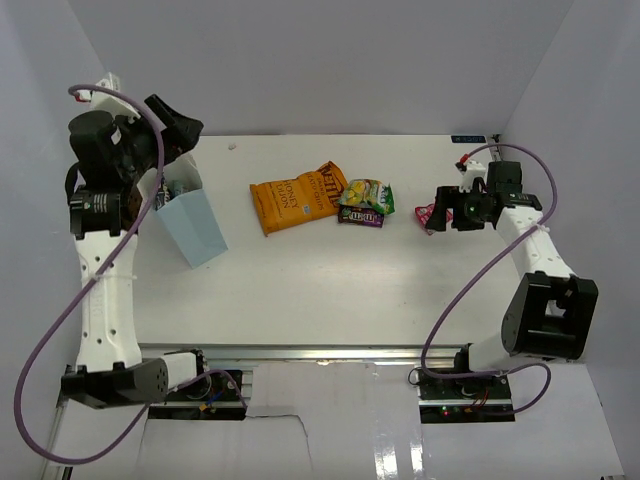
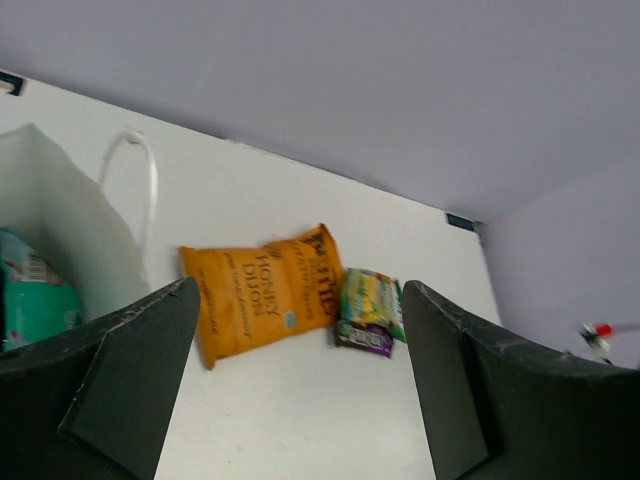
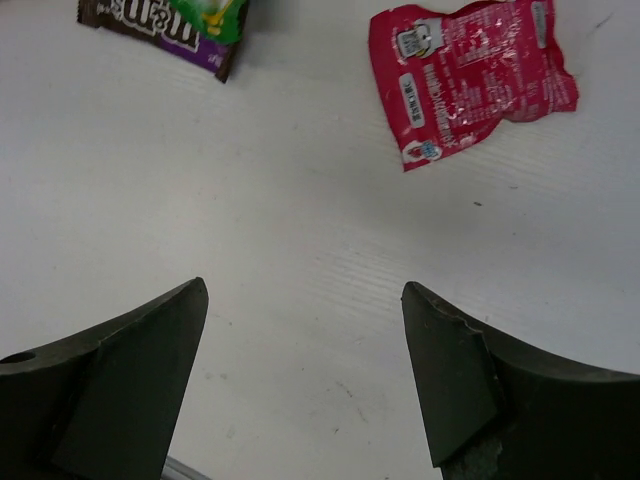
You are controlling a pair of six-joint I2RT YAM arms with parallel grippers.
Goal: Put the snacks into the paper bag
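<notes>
The light-blue paper bag (image 1: 197,226) stands upright at the left, with its white inside (image 2: 62,225) and a string handle (image 2: 150,178) showing. A teal bag (image 2: 34,301) sits inside it. My left gripper (image 1: 176,126) is open and empty above the bag's mouth (image 2: 300,385). The large orange bag (image 1: 294,196) (image 2: 264,290) lies flat mid-table. The yellow-green packet (image 1: 369,193) (image 2: 372,297) lies on top of the dark purple packet (image 1: 359,217) (image 2: 363,339) (image 3: 160,22). The pink packet (image 1: 426,214) (image 3: 468,76) lies just beyond my open, empty right gripper (image 1: 441,210) (image 3: 303,290). The dark blue chip bag is out of view.
White walls close in the white table (image 1: 330,280) at the back and both sides. The arm bases and their cables (image 1: 470,370) stand at the near edge.
</notes>
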